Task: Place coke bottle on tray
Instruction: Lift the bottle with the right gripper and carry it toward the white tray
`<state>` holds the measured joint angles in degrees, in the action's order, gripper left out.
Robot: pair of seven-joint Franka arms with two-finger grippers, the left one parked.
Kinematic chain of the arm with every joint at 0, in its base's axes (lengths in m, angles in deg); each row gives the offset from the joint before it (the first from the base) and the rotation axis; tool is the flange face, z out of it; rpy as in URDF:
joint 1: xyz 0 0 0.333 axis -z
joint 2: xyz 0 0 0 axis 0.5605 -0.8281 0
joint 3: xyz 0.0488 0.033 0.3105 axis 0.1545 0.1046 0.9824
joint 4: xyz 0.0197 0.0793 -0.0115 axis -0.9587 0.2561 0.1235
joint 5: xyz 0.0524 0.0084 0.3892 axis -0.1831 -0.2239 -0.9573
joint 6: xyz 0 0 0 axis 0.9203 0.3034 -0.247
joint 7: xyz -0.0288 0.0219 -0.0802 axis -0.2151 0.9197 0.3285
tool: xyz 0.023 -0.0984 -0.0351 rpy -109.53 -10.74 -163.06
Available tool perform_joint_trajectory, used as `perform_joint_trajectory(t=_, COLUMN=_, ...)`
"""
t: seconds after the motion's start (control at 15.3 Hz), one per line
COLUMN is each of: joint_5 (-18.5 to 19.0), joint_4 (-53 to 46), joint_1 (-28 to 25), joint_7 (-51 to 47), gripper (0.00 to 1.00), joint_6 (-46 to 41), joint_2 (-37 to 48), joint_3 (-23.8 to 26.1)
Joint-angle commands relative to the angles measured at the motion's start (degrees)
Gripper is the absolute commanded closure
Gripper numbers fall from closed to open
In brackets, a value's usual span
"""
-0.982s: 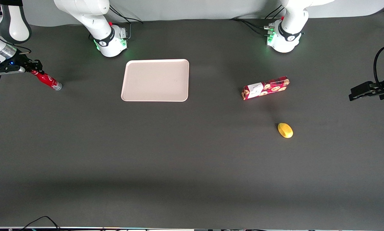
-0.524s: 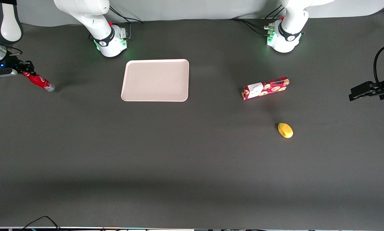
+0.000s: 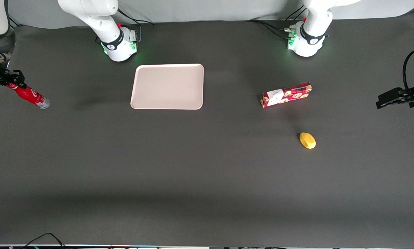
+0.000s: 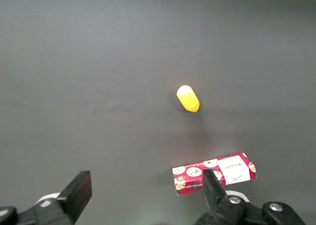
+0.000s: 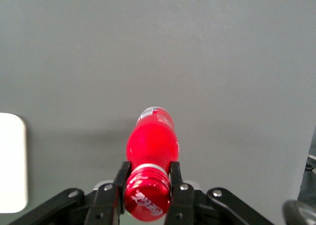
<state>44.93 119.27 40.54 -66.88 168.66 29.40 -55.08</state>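
Note:
The slim red coke bottle (image 3: 29,95) hangs tilted near the working arm's end of the table, held by its neck above the dark mat. My right gripper (image 3: 11,83) is shut on the neck just under the red cap. In the right wrist view the fingers (image 5: 177,178) clamp both sides of the bottle (image 5: 152,141) below the cap, silvery base pointing away. The pale beige-pink tray (image 3: 168,86) lies flat in front of the working arm's base, well apart from the bottle; its rounded corner (image 5: 11,161) shows in the right wrist view.
A red cookie box (image 3: 286,94) and a yellow lemon-like object (image 3: 307,140) lie toward the parked arm's end of the table. Both also show in the left wrist view, the box (image 4: 215,172) and the yellow object (image 4: 188,98).
My gripper with the bottle has moved farther toward the working arm's end of the table and slightly nearer the front camera, away from the tray. Its grip on the neck is unchanged.

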Motion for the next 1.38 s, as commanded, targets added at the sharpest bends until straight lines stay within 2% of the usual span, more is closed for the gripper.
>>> perform_joint_trajectory(t=0.0, joint_5=-3.72, joint_4=-7.43, joint_1=-0.03, joint_7=-12.18, gripper=1.00, joint_6=-7.90, joint_2=-1.69, joint_3=9.91)
perform_joint_trajectory(t=0.39, joint_5=-15.14, joint_4=-13.59, joint_1=-0.12, joint_7=-35.39, gripper=1.00, joint_6=-16.87, joint_2=-1.60, joint_3=27.49)
perform_joint_trajectory(t=0.65, joint_5=-19.46, joint_4=-12.90, joint_1=-0.56, joint_7=-44.91, gripper=1.00, joint_6=-18.12, joint_2=-1.86, joint_3=36.99)
perform_joint_trajectory(t=0.92, joint_5=-22.98, joint_4=-4.13, joint_1=-2.48, joint_7=-47.37, gripper=1.00, joint_6=-11.55, joint_2=-1.51, joint_3=41.48)
perform_joint_trajectory(t=1.05, joint_5=-22.98, joint_4=-0.26, joint_1=-2.67, joint_7=-48.35, gripper=1.00, joint_6=-8.20, joint_2=-1.42, joint_3=43.94)
perform_joint_trajectory(t=1.31, joint_5=-22.19, joint_4=9.14, joint_1=-3.11, joint_7=-47.91, gripper=1.00, joint_6=-0.29, joint_2=-1.42, joint_3=45.18)
